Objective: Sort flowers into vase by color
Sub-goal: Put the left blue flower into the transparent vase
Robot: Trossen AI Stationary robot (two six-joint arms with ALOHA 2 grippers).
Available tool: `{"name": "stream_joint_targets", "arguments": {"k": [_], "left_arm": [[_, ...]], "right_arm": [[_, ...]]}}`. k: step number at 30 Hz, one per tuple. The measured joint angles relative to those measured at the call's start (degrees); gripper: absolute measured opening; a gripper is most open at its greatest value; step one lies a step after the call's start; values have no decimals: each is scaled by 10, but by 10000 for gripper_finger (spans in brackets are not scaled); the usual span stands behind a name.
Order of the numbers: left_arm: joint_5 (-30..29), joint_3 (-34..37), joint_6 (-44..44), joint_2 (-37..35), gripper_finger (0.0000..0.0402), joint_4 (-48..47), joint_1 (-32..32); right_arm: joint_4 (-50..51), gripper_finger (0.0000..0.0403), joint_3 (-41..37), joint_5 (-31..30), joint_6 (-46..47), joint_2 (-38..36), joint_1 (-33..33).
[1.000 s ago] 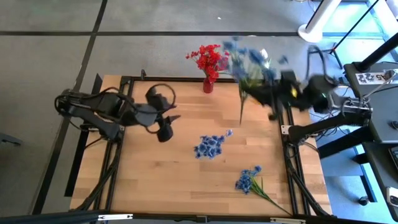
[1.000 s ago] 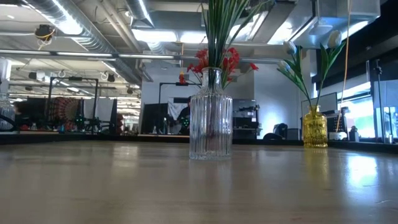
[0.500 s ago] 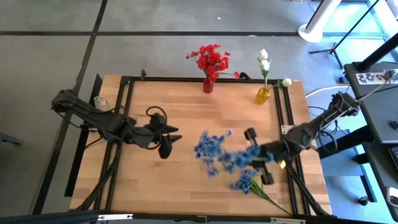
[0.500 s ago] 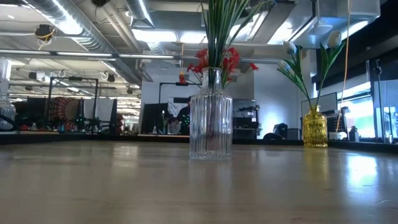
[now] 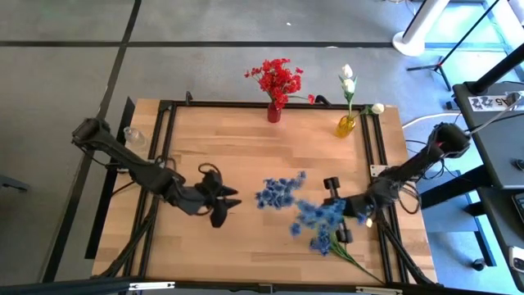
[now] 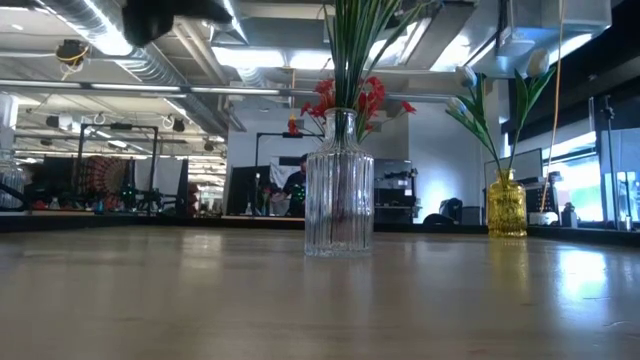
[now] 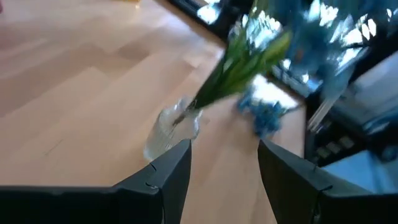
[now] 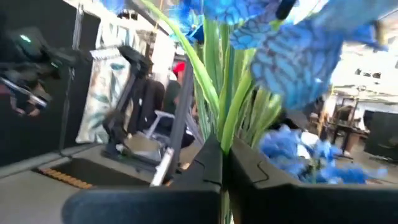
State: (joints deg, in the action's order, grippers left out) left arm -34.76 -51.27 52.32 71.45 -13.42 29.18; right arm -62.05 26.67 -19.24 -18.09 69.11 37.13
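My right gripper (image 5: 342, 211) is shut on a bunch of blue flowers (image 5: 315, 216) over the table's near right. Blue flowers (image 5: 277, 192) stand by their stems in a clear ribbed vase (image 6: 339, 190) at mid-table. One more blue flower (image 5: 329, 242) lies flat near the front right. Red flowers (image 5: 277, 78) stand in a red vase, white flowers (image 5: 349, 82) in a yellow vase (image 6: 507, 205), both at the far edge. My left gripper (image 5: 224, 206) hangs open left of the clear vase, with nothing between its fingers (image 7: 177, 171). My right gripper pinches several green stems (image 8: 227, 127) of the blue bunch between its two fingers. The fingers come about level from the table's right side. The blue blooms (image 8: 292, 59) stick out beyond the fingertips toward the table's left, clear of the tabletop.
Black rails (image 5: 378, 164) run along the table's left, right and far sides. A small clear glass (image 5: 133, 135) stands at the far left by the left arm. Bare wood (image 5: 205, 139) lies between the far vases and the clear vase.
My right gripper has swung down from the far right corner toward the near edge with the blue bunch, which now points toward the table's left beside the clear vase. My left gripper has sunk and moved toward the near edge, staying open.
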Motion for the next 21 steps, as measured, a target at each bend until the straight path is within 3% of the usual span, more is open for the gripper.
{"name": "stream_joint_targets", "arguments": {"k": [6, 13, 21], "left_arm": [[-5, 5, -51, 83, 181, 45, 3], [0, 6, -45, 177, 181, 86, -37], [43, 6, -94, 249, 181, 157, -89]], "right_arm": [[-26, 2, -5, 83, -29, 42, -84], [-181, 1, -4, 170, -47, 128, -184], [-250, 1, 49, 217, -10, 230, -207]]}}
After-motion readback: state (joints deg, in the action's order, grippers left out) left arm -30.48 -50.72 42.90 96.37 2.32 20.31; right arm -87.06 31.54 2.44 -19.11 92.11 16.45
